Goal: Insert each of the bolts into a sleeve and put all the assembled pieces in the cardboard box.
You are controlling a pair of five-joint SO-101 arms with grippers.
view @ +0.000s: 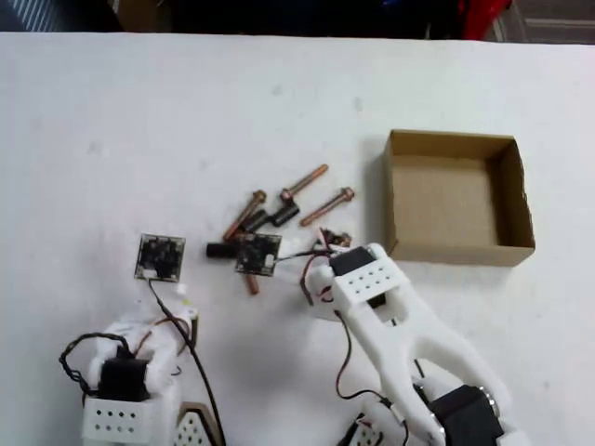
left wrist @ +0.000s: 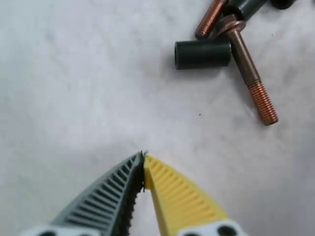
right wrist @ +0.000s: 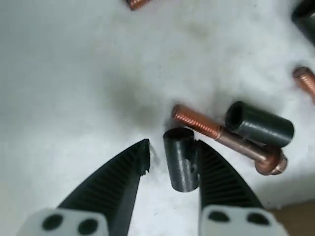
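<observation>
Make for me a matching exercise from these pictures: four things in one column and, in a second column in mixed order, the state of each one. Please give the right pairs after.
Things:
1. left gripper
2. right gripper
3. cardboard box
4. bolt

States:
a. empty
b. open, with a black sleeve between its jaws
c. copper-coloured, lying on the table
d. shut, tips together

Pairs: 1-d; 2-b; 3-a; 4-c.
</observation>
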